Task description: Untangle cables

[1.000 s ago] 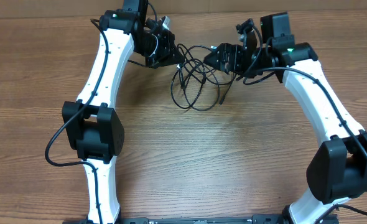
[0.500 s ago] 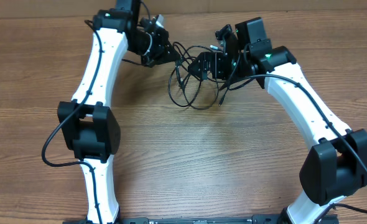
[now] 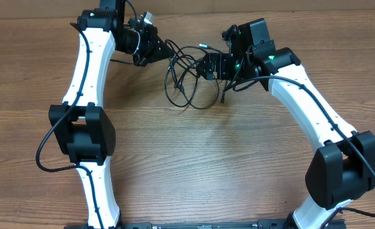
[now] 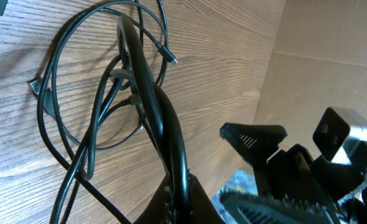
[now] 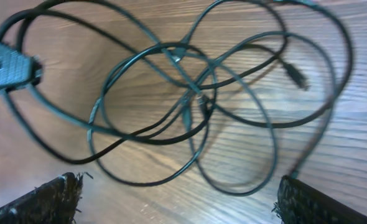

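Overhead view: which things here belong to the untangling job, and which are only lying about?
For the job:
- cables, tangled in loose loops
- left gripper, shut on a strand of them
- right gripper, open beside the tangle

Not part of it:
- table
- thick arm wire
- cardboard wall

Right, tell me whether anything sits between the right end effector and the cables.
Nothing visible does. The open right end effector hangs right over the cables, only loops and bare table showing between its fingers. The left end effector grips strands at the tangle's edge.
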